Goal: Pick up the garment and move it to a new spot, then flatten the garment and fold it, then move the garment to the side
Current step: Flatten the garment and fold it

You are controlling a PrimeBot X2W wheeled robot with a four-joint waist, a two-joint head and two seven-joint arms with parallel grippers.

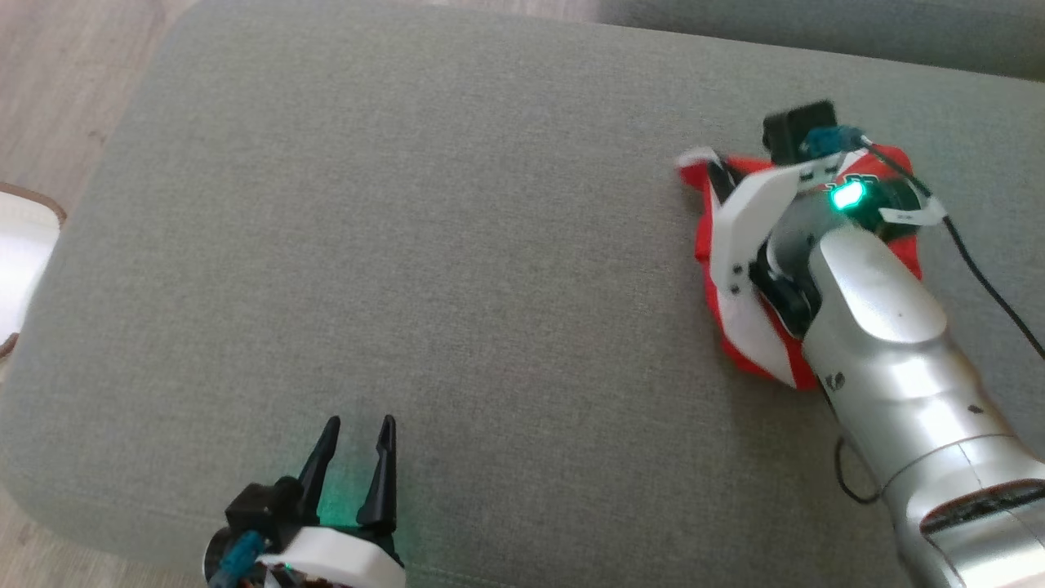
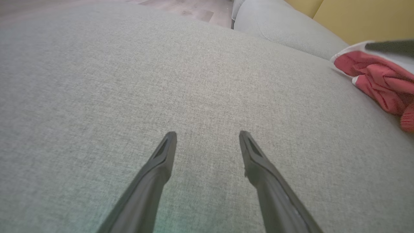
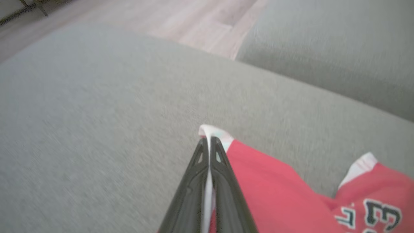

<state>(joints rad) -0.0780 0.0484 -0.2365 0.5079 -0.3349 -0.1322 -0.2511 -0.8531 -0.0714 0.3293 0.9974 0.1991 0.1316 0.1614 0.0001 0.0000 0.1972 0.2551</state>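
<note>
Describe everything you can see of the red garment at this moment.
The garment is red, soft-looking fabric with white trim and dark, white-outlined characters printed on it. It lies crumpled in a heap, not flattened, on the grey cushion, toward the robot's right. The right hand is shut on a white-trimmed edge, and a strip of white shows between its closed fingers. In the head view the right arm covers part of it.

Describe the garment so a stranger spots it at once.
Start at the grey cushion. On its right side, beneath the robot's right arm, lies a crumpled garment. It is the lone bright red thing, white-trimmed with dark lettering, one white edge pinched in the right end effector.
</note>
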